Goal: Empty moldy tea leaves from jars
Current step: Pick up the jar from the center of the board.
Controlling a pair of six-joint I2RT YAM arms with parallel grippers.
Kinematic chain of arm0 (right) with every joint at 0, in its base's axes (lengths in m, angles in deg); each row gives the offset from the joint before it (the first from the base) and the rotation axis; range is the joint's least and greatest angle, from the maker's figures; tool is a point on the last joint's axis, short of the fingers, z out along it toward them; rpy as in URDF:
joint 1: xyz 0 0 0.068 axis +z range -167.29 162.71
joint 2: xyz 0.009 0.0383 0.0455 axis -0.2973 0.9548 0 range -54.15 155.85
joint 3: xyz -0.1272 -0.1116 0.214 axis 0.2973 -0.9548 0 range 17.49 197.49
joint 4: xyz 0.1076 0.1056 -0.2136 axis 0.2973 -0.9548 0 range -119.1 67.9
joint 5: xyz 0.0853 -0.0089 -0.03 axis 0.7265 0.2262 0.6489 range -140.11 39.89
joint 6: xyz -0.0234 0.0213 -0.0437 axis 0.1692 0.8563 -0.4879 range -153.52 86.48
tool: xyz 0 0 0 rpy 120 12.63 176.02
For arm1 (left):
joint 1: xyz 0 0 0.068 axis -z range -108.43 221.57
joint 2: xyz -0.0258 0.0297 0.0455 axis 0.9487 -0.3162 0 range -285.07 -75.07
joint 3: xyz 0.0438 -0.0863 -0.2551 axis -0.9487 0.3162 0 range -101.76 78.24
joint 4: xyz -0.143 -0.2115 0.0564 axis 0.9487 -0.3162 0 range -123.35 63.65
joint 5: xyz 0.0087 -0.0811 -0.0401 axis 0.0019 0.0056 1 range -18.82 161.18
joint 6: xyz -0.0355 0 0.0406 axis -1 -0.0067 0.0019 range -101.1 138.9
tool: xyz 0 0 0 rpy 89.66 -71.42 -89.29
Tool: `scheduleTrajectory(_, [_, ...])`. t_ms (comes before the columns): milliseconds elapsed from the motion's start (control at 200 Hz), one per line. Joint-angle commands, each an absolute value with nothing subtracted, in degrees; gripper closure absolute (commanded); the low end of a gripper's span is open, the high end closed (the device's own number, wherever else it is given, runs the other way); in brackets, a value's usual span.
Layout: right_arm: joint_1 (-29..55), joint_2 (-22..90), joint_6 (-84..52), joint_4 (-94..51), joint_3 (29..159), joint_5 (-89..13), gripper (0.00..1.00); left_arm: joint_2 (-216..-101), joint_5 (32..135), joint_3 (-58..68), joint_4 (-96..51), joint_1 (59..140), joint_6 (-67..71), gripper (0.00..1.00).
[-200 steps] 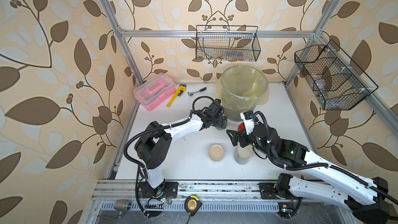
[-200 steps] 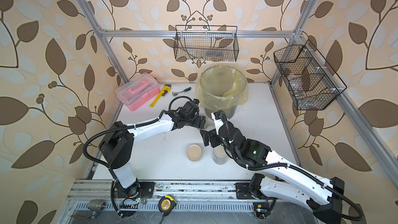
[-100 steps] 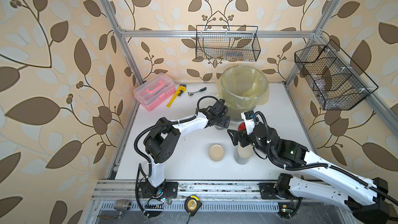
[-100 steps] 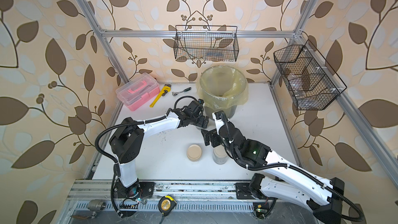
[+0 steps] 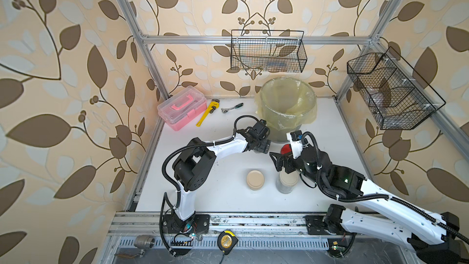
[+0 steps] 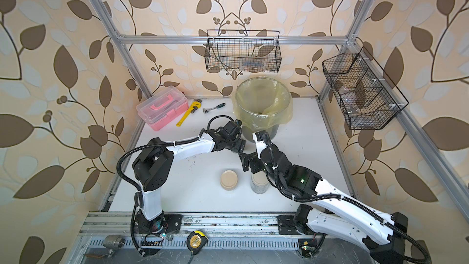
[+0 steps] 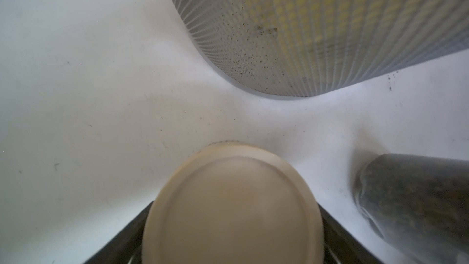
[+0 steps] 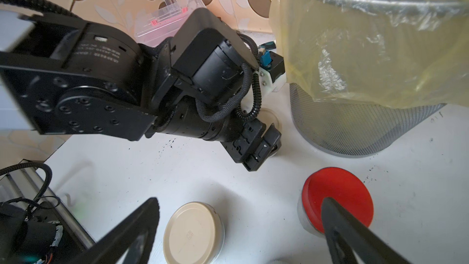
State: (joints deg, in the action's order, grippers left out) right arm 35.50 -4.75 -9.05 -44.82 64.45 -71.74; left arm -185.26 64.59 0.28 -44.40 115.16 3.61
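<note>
Fingers [image 7: 121, 242] of left gripper [image 7: 234, 204] flank a beige-lidded jar [image 7: 232, 227], grip unclear; right gripper [image 8: 242, 200] spread wide.

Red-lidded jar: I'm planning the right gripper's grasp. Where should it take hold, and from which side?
Probably the glass wall just under the lid of the red-lidded jar, jaws straddling it from the robot's side. It stands upright and round; the bin stands close behind, the left arm beside it.

Both top views look down on the whole table [image 5: 223, 196] [image 6: 198, 199]; wrist cameras sit close above it
</note>
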Motion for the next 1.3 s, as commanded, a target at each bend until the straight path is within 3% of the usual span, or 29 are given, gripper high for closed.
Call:
scheduleTrajectory(0, [34.16,-6.05,-7.95,-43.51,62.85,-71.35,0.0,-185.42,61.87,-1.54,-45.94,115.93,3.87,0.18])
scheduleTrajectory(145, [30.82,-7.24,-7.76,-42.14,61.87,-67.69,0.0,-183.97,61.25,-0.08,-46.08,115.91,2.94,0.23])
scheduleTrajectory(410, [20.64,-8.54,-10.77,-33.43,58.07,-55.66,0.01,-174.89,60.42,5.91,-44.92,115.56,-1.89,0.41])
scheduleTrajectory(575, [20.16,-8.62,-19.12,-25.93,57.17,-52.75,0.02,-165.76,63.43,9.27,-45.47,112.91,-6.79,0.47])
scheduleTrajectory(945, [28.23,-1.95,-52.13,-1.14,51.02,-45.54,0.0,-146.59,76.56,6.97,-49.9,107.08,-12.38,0.51])
scheduleTrajectory(1294, [27.71,14.5,-51.66,12.47,57.31,-42.58,0.0,-144.11,87.9,3.86,-47.66,107.08,-13.98,0.51])
